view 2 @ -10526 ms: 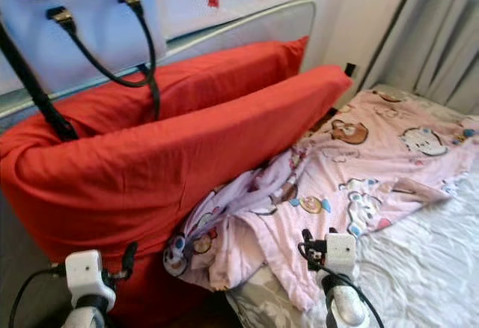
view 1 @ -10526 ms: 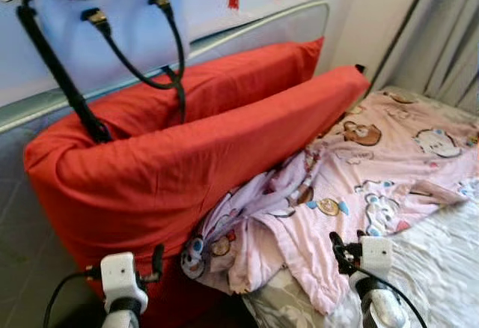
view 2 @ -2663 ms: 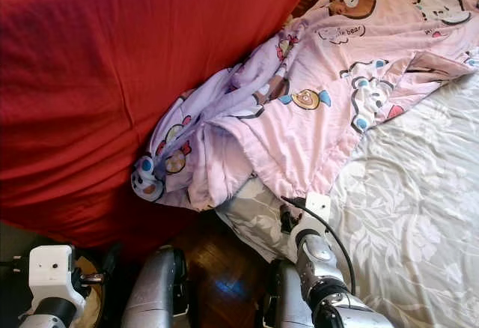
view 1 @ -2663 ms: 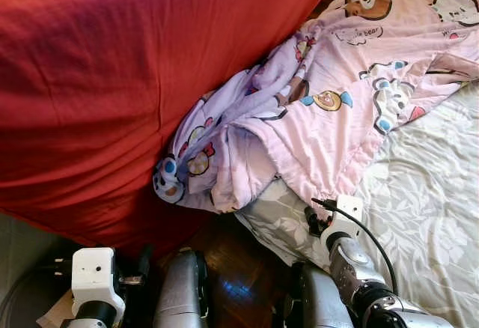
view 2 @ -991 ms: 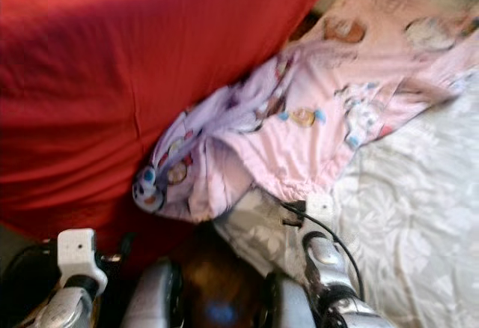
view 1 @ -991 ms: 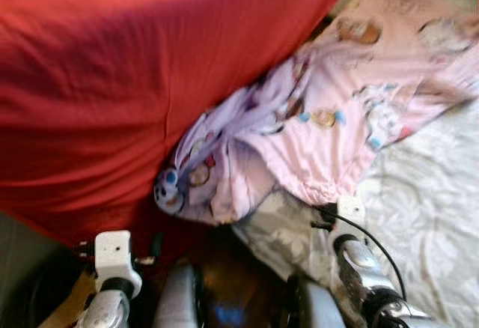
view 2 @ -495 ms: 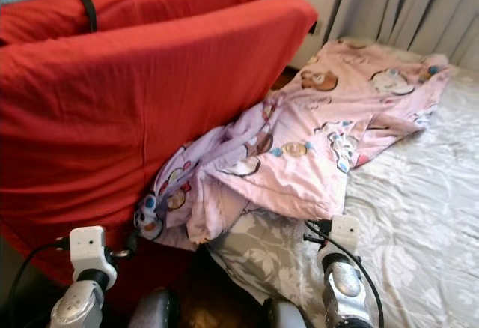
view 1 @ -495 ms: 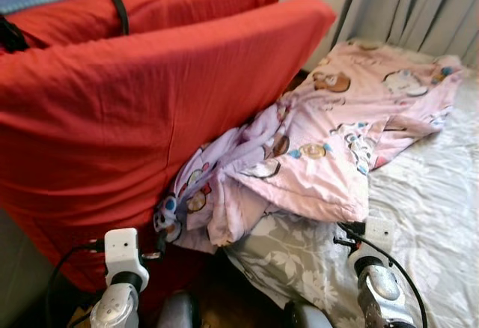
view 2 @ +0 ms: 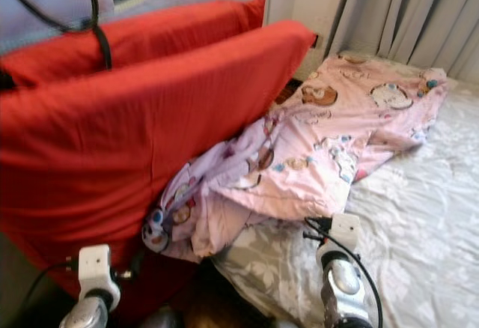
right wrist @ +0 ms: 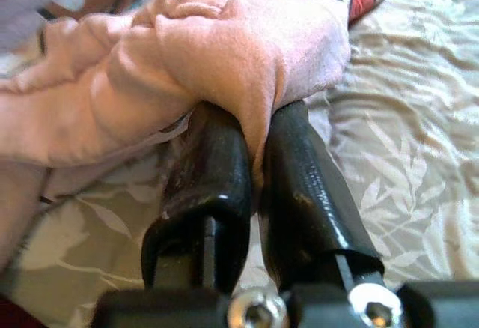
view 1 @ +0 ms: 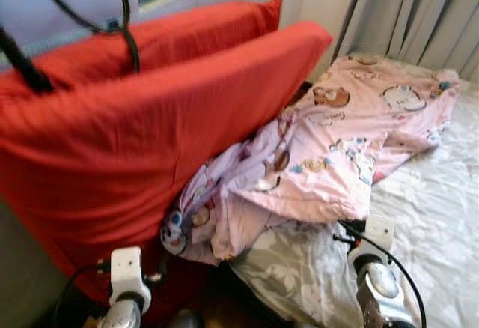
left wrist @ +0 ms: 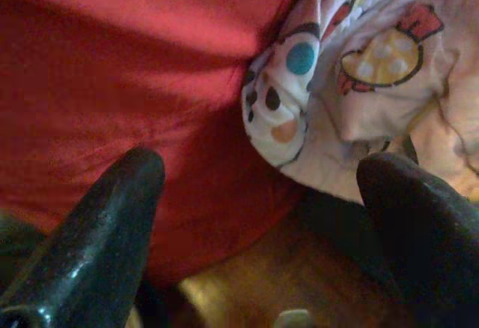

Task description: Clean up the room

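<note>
Our right gripper [right wrist: 254, 129] pinches the hem of the pink blanket [view 1: 337, 156] between nearly closed fingers, a grip the head views hide. The blanket lies crumpled across the bed [view 1: 441, 208] against the red cushion [view 1: 150, 141]. Our left gripper [left wrist: 262, 186] hangs wide open and empty beside the cushion.

The right gripper [right wrist: 251, 148] reaches forward at near right with its two black fingers [right wrist: 213, 171] pinched together on pink fabric, while the left gripper [left wrist: 262, 216], low at near left, holds its fingers spread wide.
</note>
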Tool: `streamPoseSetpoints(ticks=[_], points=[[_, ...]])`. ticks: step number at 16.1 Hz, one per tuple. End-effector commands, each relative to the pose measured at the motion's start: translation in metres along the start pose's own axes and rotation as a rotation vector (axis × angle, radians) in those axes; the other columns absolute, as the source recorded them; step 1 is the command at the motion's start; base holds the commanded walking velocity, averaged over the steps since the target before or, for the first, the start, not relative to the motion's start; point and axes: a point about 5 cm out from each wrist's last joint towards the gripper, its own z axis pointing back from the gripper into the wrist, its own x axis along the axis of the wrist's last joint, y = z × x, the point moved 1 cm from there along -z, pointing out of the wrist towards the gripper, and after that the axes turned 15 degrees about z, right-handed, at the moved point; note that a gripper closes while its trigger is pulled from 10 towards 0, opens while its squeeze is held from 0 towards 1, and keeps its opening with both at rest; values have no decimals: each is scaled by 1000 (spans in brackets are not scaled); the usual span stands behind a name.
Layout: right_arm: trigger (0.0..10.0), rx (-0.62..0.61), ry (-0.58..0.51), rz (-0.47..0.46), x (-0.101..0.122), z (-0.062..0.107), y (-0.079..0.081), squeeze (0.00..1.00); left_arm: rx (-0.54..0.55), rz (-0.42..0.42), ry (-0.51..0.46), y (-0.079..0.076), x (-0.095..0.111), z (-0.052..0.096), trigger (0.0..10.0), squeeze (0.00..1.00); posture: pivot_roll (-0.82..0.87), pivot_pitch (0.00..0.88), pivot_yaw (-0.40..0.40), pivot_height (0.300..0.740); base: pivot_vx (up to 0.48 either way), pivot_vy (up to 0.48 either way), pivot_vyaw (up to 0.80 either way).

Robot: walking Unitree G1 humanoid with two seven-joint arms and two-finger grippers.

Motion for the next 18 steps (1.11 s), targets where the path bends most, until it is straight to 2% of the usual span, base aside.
streamPoseSetpoints(ticks=[1,3,5,8,12,18], points=[[10000,-3,-9,-2,3,-1,2,0,26,13,54,9,-11,1,10000,0,37,0,-38,740,0,0,0],[10000,15,-15,14,2,0,7,0,65,-26,146,18,-30,6,10000,0,31,0,-33,740,0,0,0],[10000,19,-15,10,2,1,9,0,87,-28,185,22,-40,10,10000,0,24,0,-32,740,0,0,0],[10000,23,-29,9,1,2,11,0,122,-53,300,27,-67,24,10000,0,19,0,-32,740,0,0,0],[10000,34,-22,23,-1,3,13,0,146,-45,370,29,-81,31,10000,0,19,0,-39,740,0,0,0],[10000,38,-25,41,1,2,16,0,142,-52,397,29,-87,35,10000,0,8,0,-27,740,0,0,0]])
